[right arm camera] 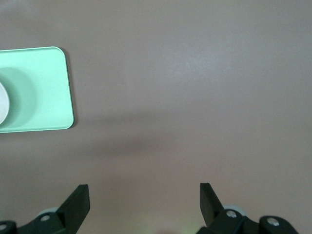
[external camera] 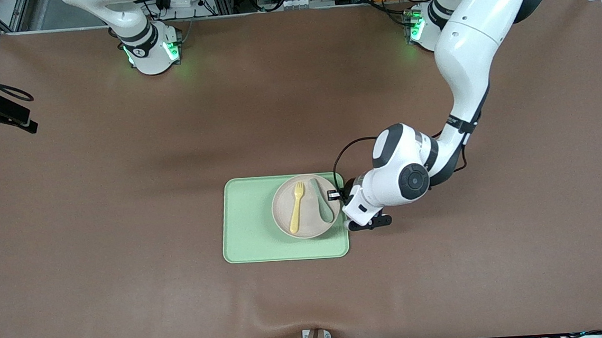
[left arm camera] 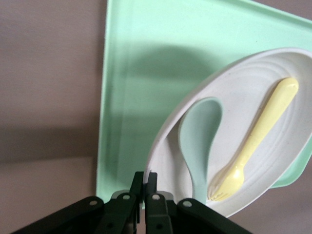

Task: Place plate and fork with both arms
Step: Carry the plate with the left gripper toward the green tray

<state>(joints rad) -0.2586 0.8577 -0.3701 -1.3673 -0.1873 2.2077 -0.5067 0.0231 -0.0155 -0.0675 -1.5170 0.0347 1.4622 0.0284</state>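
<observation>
Rectangular light-green tray [external camera: 254, 225] carries the round beige plastic plate [external camera: 286, 218] with pale-yellow plastic fork [external camera: 297, 207], rim pinched by the closed left gripper [left arm camera: 145, 181]; next, release it; wide-open right gripper [right arm camera: 145, 201] waits above bare surface

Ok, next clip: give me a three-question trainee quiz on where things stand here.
1. True or false: the fork lies on the plate.
2. What does the left gripper hold? A) the tray B) the plate's rim C) the spoon
3. Fill in: the right gripper's jaws are ____.

Key: 1 true, beside the spoon. 2 B, jaws shut on the rim. 3 open, over bare table.
</observation>
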